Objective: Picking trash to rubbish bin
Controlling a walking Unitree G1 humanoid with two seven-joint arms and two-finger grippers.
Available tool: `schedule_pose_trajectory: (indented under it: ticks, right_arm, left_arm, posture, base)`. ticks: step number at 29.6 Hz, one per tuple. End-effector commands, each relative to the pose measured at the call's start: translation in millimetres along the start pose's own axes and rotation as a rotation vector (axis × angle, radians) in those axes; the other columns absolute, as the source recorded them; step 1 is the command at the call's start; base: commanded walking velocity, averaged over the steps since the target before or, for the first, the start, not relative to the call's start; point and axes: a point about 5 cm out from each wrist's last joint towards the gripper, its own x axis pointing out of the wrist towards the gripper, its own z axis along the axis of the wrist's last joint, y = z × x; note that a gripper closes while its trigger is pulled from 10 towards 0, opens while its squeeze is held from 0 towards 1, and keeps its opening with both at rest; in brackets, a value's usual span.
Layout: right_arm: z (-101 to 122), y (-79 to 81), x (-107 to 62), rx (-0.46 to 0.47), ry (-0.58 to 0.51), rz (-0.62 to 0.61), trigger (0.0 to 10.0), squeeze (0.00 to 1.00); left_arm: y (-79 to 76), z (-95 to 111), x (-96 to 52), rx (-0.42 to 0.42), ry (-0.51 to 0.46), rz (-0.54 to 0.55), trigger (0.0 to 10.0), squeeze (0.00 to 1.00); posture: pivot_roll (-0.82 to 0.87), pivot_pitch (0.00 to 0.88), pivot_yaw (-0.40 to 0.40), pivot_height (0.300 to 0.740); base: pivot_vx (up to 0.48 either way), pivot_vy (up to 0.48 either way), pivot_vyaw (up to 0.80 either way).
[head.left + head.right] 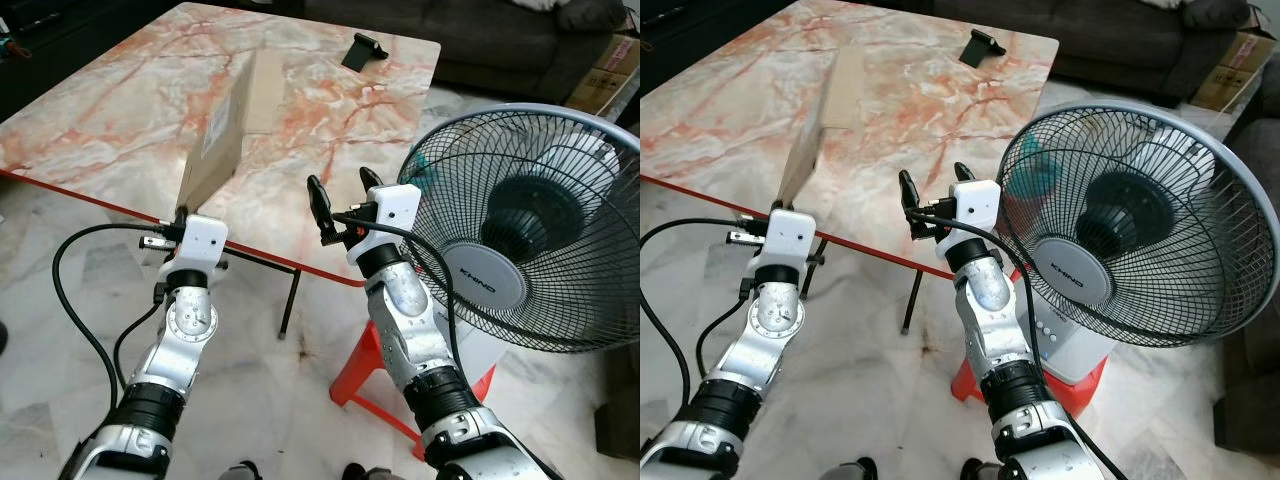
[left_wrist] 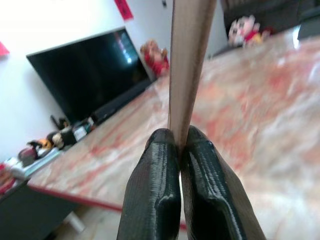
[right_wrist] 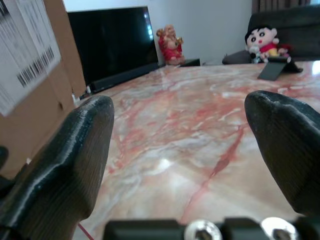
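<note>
A flat brown cardboard piece (image 1: 235, 115) with a white barcode label stands on edge over the marble table (image 1: 120, 120). It tilts up from the table's near edge. My left gripper (image 2: 179, 145) is shut on the cardboard's (image 2: 187, 60) lower edge, just above the table's red rim. The left wrist housing (image 1: 200, 240) hides those fingers from the head camera. My right gripper (image 1: 342, 182) is open and holds nothing. It hovers over the table's near edge, to the right of the cardboard (image 3: 35, 75), fingers (image 3: 65, 165) wide apart.
A large standing fan (image 1: 530, 230) sits on a red stool (image 1: 365, 375) close beside my right arm. A black stand (image 1: 362, 50) rests at the table's far side. A dark sofa (image 1: 480, 30) and a box (image 1: 610, 70) lie beyond. A television (image 3: 115, 42) stands behind the table.
</note>
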Motion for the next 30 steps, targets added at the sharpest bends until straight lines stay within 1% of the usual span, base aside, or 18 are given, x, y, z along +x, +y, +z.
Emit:
schedule_pose_trajectory:
  ticks: [1,4,6,7,9,12,19,25,30]
  right_arm:
    - [7.3,5.9,7.0,0.019,-0.034,0.001,10.0,0.00]
    - [6.5,4.1,7.6,0.014,-0.030,-0.009,10.0,0.00]
    - [5.0,2.6,7.8,0.012,-0.022,-0.022,10.0,0.00]
    - [4.4,1.7,7.5,0.009,-0.021,-0.026,10.0,0.00]
    - [0.7,-1.7,4.7,-0.002,-0.008,-0.037,10.0,0.00]
    - [-5.3,-6.2,-0.1,-0.005,0.012,-0.059,10.0,0.00]
    - [-5.8,-3.7,0.9,-0.002,0.011,-0.051,10.0,0.00]
    - [-4.3,1.1,2.9,0.000,-0.003,-0.019,10.0,0.00]
    - [-5.0,1.0,3.0,-0.001,-0.001,-0.017,10.0,0.00]
  left_arm:
    - [-2.7,8.4,-2.0,-0.034,-0.040,-0.010,10.0,0.00]
    - [-8.0,13.8,-3.5,-0.054,-0.049,-0.021,10.0,0.00]
    - [-12.3,13.4,-6.2,-0.037,-0.060,-0.052,10.0,0.00]
    - [-15.5,14.7,-9.3,0.002,-0.091,-0.089,10.0,0.00]
    - [-17.1,17.8,-13.6,0.036,-0.127,-0.121,10.0,0.00]
    - [-15.7,20.5,-14.5,0.038,-0.147,-0.114,10.0,0.00]
    - [-14.0,26.0,-11.0,0.035,-0.172,-0.107,10.0,0.00]
    - [-15.4,25.2,-12.7,0.033,-0.169,-0.107,10.0,0.00]
    - [-14.3,23.9,-13.3,0.032,-0.165,-0.103,10.0,0.00]
  posture:
    - [0.09,0.087,0.008,0.740]
    - [0.09,0.085,0.013,0.740]
    - [0.08,0.086,0.015,0.740]
    - [0.08,0.086,0.018,0.740]
    - [0.08,0.084,0.016,0.740]
    - [0.08,0.076,0.015,0.740]
    - [0.08,0.061,0.015,0.740]
    - [0.08,0.047,0.011,0.740]
    - [0.08,0.039,0.007,0.740]
  base:
    - [0.000,0.000,0.00]
    - [0.000,0.000,0.00]
    - [0.000,0.000,0.00]
    - [0.000,0.000,0.00]
    - [0.000,0.000,0.00]
    - [0.000,0.000,0.00]
    - [0.000,0.000,0.00]
    - [-0.249,0.000,0.00]
    - [-0.250,0.000,0.00]
